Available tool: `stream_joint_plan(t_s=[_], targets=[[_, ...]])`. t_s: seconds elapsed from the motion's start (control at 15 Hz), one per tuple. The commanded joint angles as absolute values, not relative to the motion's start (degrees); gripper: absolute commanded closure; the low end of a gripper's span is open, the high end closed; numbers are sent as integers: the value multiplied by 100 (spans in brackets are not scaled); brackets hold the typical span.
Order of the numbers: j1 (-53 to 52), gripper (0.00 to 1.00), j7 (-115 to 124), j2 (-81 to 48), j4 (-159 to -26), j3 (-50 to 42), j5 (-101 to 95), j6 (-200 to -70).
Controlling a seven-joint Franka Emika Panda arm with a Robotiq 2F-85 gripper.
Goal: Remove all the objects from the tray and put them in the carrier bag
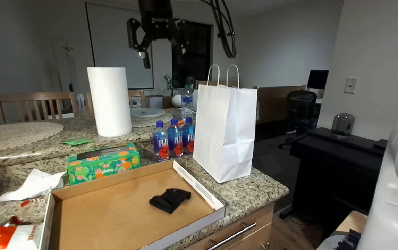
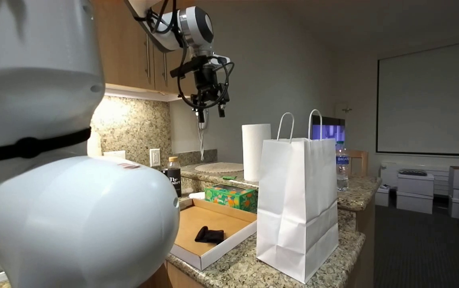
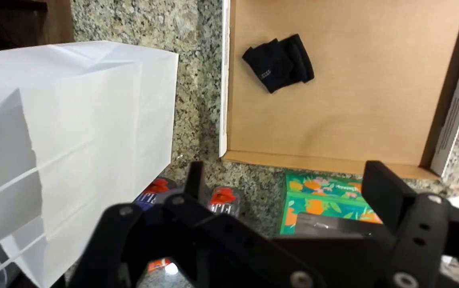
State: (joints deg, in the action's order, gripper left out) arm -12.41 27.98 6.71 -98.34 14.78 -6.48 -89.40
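Wrist view: gripper (image 3: 284,174) spread, nothing held; black cloth (image 3: 277,64) lies inside tray (image 3: 357,108), toward side nearest bag (image 3: 93,120); best descend squarely over cloth, pinch folded part, lift well above tray before crossing; "FIJI" on bottles (image 1: 175,140) near tray corner; "Kleenex" on box (image 1: 105,165) beside tray; cloth's lettering illegible.

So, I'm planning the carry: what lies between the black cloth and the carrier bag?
Going from the black cloth to the carrier bag, the wrist view shows a little floor of the tray, its low pale rim, then speckled counter.
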Motion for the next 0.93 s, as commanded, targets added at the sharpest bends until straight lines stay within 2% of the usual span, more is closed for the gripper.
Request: stream_joint_plan(t_s=[0.0,0.47,0.87], targets=[[-1296,0,2208,877,-10750,1508,-559,-9678],[-1309,0,1450,743,-12327,1446,-93,-11984],[-1311,0,916,275,-13010,1391,216,-12897]])
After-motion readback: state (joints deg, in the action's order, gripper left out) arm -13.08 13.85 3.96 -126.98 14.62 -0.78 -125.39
